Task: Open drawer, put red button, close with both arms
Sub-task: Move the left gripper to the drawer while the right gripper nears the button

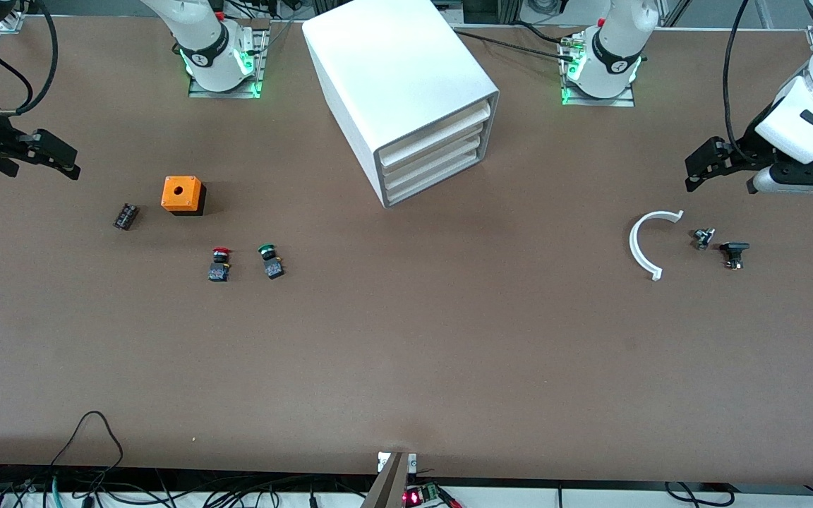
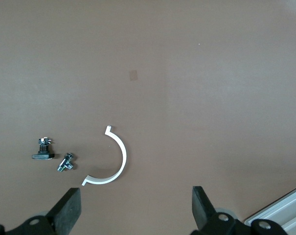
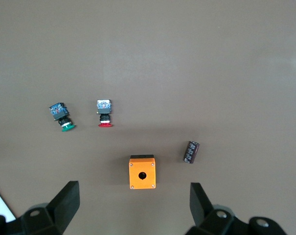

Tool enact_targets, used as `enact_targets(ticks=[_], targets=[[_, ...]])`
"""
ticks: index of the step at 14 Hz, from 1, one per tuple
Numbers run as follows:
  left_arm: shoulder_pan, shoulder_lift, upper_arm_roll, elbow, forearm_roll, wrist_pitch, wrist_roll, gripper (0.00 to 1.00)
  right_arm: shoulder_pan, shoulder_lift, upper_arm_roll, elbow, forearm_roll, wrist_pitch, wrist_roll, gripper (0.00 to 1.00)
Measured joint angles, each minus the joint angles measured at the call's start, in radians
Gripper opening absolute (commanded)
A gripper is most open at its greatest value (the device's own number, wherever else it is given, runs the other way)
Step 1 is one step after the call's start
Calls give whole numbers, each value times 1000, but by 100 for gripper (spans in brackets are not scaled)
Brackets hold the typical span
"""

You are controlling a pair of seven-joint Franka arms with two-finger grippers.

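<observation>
Red button (image 1: 219,264): nearest the front camera of the task's things, lying on the bench (image 1: 406,367) toward the right arm's end, beside the green button (image 1: 270,260); its long axis runs cap-away from the front camera.
Orange cube (image 1: 182,194): farther from the front camera than the red button, with a small dark part (image 1: 125,216) beside it.
Drawer (image 1: 435,144): all three alike trays look closed in the white cabinet (image 1: 396,85), mid-bench.
Right gripper (image 1: 50,155): jaws spread wide, empty, in the air over the right arm's end of the bench; the red button sits ahead of the jaws in the right wrist view.
Left gripper (image 1: 706,166): jaws wide apart, empty, over the white arc (image 1: 643,243) and two small fittings (image 1: 720,247).
Nearer arm: right, by my judgement, for the button.
Progress: nothing begun; the drawer must be opened first.
</observation>
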Motion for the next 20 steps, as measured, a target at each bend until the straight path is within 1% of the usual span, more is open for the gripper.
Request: enact_targets(ticks=[7, 10, 12, 13, 15, 17, 18, 19, 20], targets=[[4, 4, 1, 6, 0, 8, 1, 100, 1, -1, 5, 0, 0, 0, 0, 100], [4, 20, -3, 6, 0, 8, 2, 100, 1, -1, 5, 0, 0, 0, 0, 100], [4, 43, -7, 6, 0, 0, 2, 100, 1, 0, 5, 0, 0, 0, 0, 100], [4, 61, -7, 7, 0, -26, 2, 100, 1, 3, 5, -2, 0, 0, 0, 100], [4, 107, -7, 13, 0, -76, 2, 100, 2, 21, 8, -3, 0, 0, -2, 100], [2, 151, -8, 21, -1, -93, 10, 100, 7, 49, 9, -3, 0, 4, -2, 100], [-1, 170, -11, 23, -15, -98, 17, 100, 11, 67, 9, -3, 0, 7, -2, 100], [-2, 190, -18, 24, -57, -104, 27, 100, 18, 88, 10, -3, 0, 10, -4, 100], [-2, 212, -29, 22, -127, -112, 31, 100, 32, 114, 11, -3, 0, 23, -7, 100]])
